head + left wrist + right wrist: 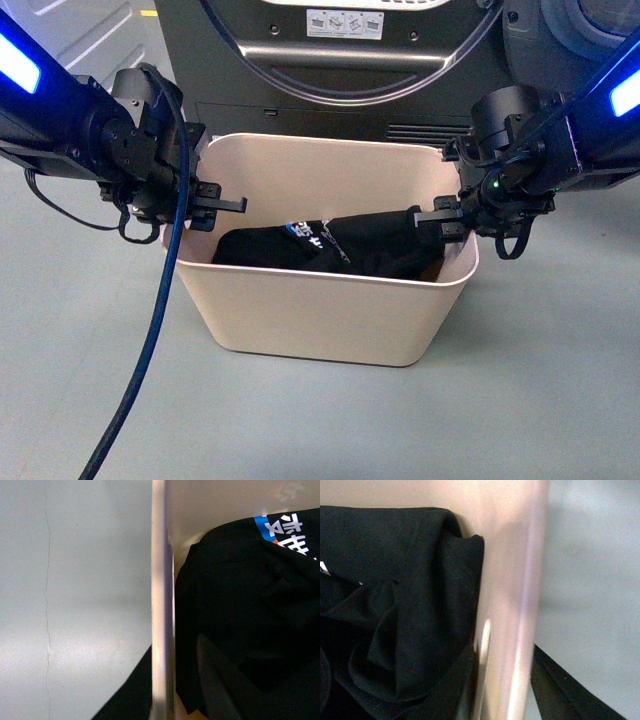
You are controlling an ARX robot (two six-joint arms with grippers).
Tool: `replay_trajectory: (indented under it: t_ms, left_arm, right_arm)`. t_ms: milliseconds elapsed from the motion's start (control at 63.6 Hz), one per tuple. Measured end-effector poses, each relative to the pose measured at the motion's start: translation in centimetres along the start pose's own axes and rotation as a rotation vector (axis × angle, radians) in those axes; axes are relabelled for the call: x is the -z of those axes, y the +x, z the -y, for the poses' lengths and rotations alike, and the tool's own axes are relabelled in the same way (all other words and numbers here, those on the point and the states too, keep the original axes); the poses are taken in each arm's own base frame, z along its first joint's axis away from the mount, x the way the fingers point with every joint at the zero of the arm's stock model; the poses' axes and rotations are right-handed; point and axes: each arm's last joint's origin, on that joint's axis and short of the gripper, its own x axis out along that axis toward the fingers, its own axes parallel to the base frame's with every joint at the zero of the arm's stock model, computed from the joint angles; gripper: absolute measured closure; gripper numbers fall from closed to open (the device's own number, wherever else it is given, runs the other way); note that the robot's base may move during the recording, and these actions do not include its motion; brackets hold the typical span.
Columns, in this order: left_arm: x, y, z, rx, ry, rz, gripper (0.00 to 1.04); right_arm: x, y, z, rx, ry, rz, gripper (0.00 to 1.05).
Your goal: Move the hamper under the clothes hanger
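The beige hamper stands on the grey floor in front of a washing machine, with black clothes inside. My left gripper is open and straddles the hamper's left rim, one finger inside, one outside. My right gripper is open and straddles the right rim the same way. The black garment with a blue printed patch fills the tub; it also shows in the right wrist view. The clothes hanger is out of view.
A dark washing machine stands right behind the hamper. A blue cable hangs from my left arm down to the floor. Grey floor lies around the hamper's front and sides.
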Motion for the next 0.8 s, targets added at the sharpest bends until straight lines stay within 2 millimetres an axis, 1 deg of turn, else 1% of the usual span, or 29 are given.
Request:
replay_trajectory:
  t_ms: [16,79,110,157,204,597,801]
  left_arm:
    - [-0.02,0.00,0.00,0.000,0.000,0.001,0.86]
    - [-0.01,0.01,-0.02,-0.006,-0.002,0.001,0.93]
    - [-0.02,0.01,-0.03,-0.009,-0.005,0.002,0.98]
    - [-0.03,0.01,-0.04,-0.008,-0.012,0.003,1.01]
    - [-0.02,0.01,-0.05,-0.005,-0.018,0.004,1.01]
    - [0.10,-0.15,0.00,-0.006,-0.022,0.002,1.00]
    - [0.14,-0.69,0.48,0.009,-0.013,-0.011,1.00]
  right_arm:
    - [0.00,0.00,-0.04,-0.001,-0.001,0.000,0.78]
    - [-0.02,-0.03,-0.17,-0.010,0.001,0.000,0.86]
    - [-0.02,-0.04,-0.24,-0.015,0.008,0.000,0.90]
    - [-0.02,-0.04,-0.28,-0.017,0.018,0.000,0.94]
    - [-0.03,-0.06,-0.35,-0.020,0.031,0.000,0.99]
    - [-0.04,-0.43,-0.30,-0.025,0.048,0.000,0.99]
    - [0.11,-0.80,0.31,-0.018,0.053,-0.006,0.99]
